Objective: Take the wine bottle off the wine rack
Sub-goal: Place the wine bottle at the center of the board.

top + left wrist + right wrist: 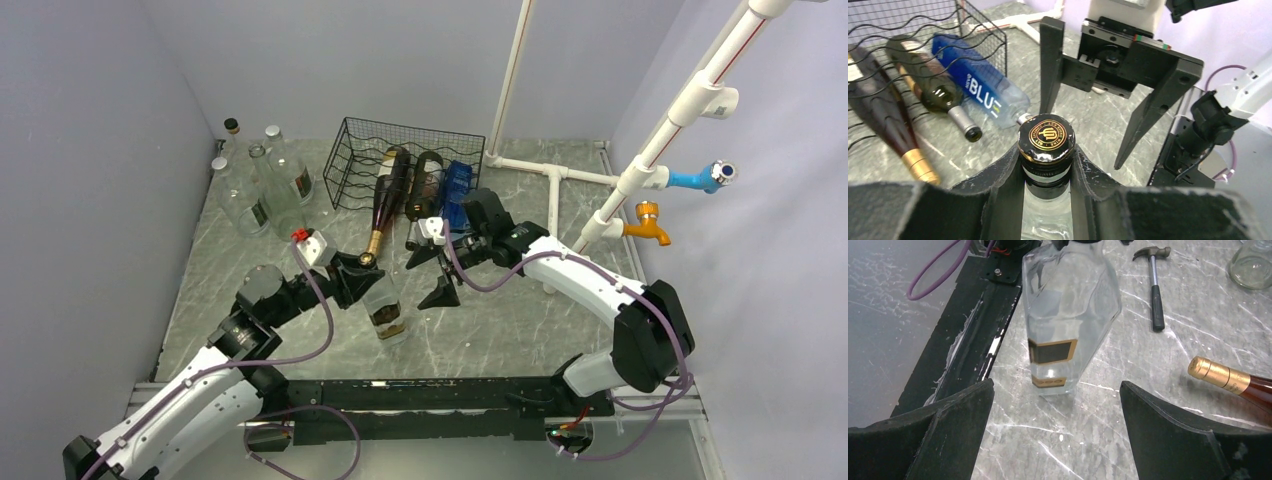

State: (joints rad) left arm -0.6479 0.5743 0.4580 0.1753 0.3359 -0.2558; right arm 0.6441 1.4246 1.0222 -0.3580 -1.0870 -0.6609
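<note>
Black wire rack (345,160) sitting at back of table (520,320), three bottles (425,185) lying inside. Left gripper (362,268) pinching neck of clear bottle (386,312), standing upright off rack.
Left wrist: fingers (998,185) squeezing beneath gold-printed cap (1046,137).
Right wrist: right gripper (1056,387) gaping wide, gripping nothing.

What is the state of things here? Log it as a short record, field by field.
left gripper: jaws shut on the neck of the clear bottle
clear bottle: upright, outside the wine rack, black cap with a gold emblem
right gripper: jaws open, holding nothing, beside the clear bottle
wine rack contents: three bottles lying down: gold-foil bottle, dark green bottle, blue bottle
far left of table: group of clear bottles, standing
</note>
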